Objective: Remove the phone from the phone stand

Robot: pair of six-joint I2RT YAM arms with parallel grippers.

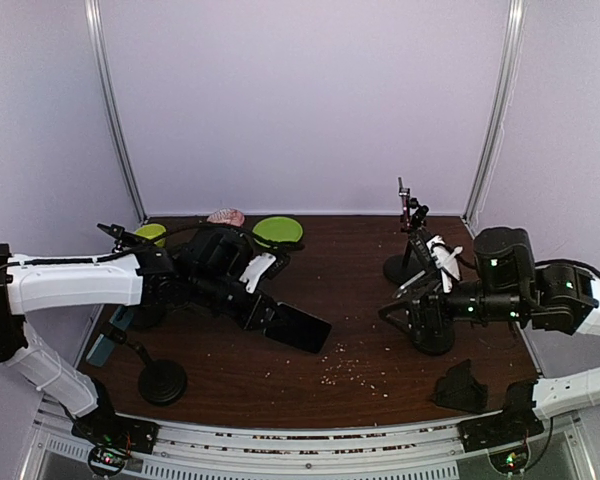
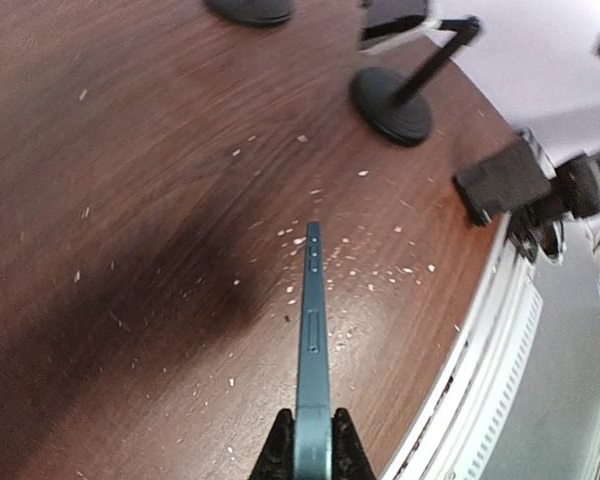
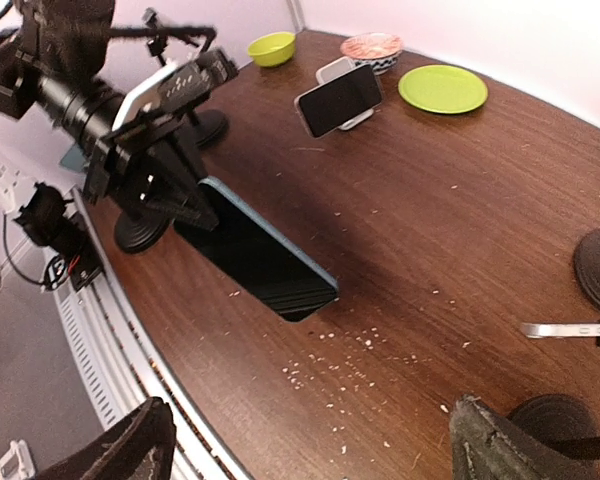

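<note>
My left gripper (image 2: 312,452) is shut on the near end of a thin blue-edged phone (image 2: 312,330), seen edge-on above the wood table (image 2: 130,200). In the top view the phone (image 1: 300,329) sticks out dark and flat from the left gripper (image 1: 263,311), clear of any stand. The right wrist view shows its black screen (image 3: 260,255) hanging over the table. A black round-based phone stand (image 1: 162,381) holds a teal phone at the front left. My right gripper (image 3: 310,460) is open with nothing between its fingers (image 3: 120,450); it hovers at the right (image 1: 412,312).
A second phone (image 3: 340,100) leans on a white stand at the back, near a green plate (image 3: 442,88), a green bowl (image 3: 272,47) and a patterned bowl (image 3: 372,46). Black stands (image 1: 400,268) crowd the right side. A black block (image 1: 462,388) sits front right. Crumbs (image 1: 355,370) dot the front.
</note>
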